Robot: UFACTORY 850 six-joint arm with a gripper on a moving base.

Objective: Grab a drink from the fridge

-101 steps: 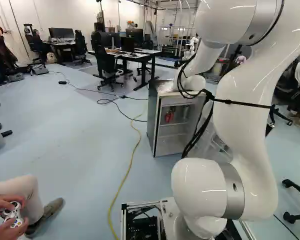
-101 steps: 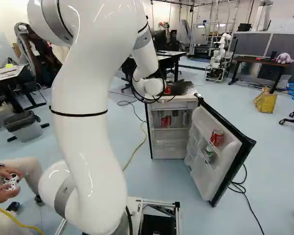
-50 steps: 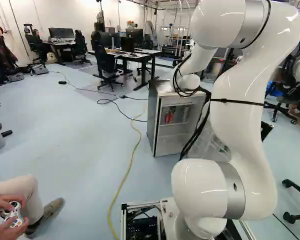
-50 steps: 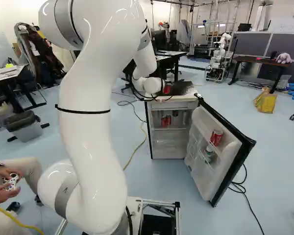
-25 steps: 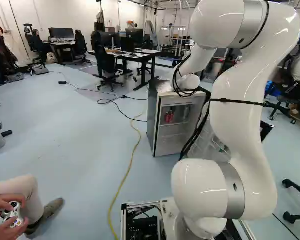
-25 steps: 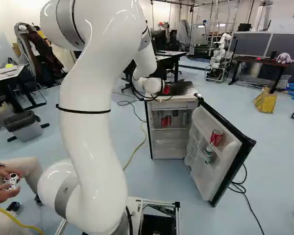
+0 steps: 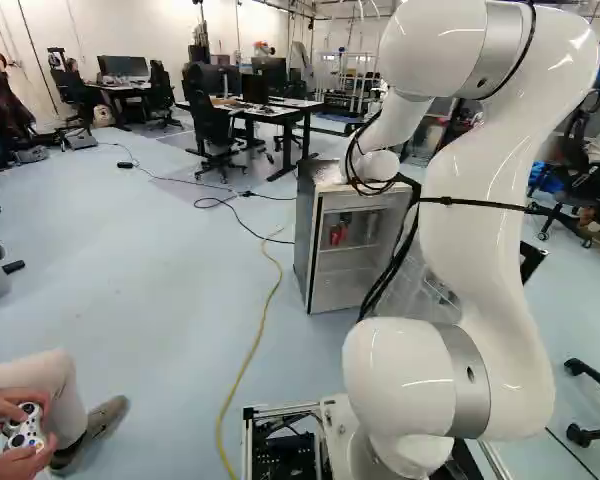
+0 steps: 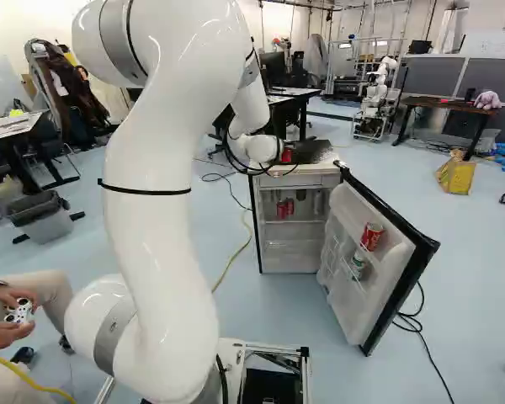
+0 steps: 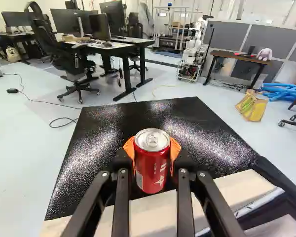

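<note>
And the arm [image 8: 151, 210] has shifted its bend these last two seconds, now standing still! The gripper [image 9: 152, 153] has its orange pads clamped on the red can [image 9: 152, 173], right over the fridge top [image 9: 202, 133]. Drink's grabbed, I'd say; a clear lift away looks next.

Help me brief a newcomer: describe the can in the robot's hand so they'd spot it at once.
Find the small fridge ahead of the arm, its door open. Over its black top is a red can with a silver lid, upright between the orange pads of the hand. Other red cans sit inside or in the door; this one alone is held.
</note>
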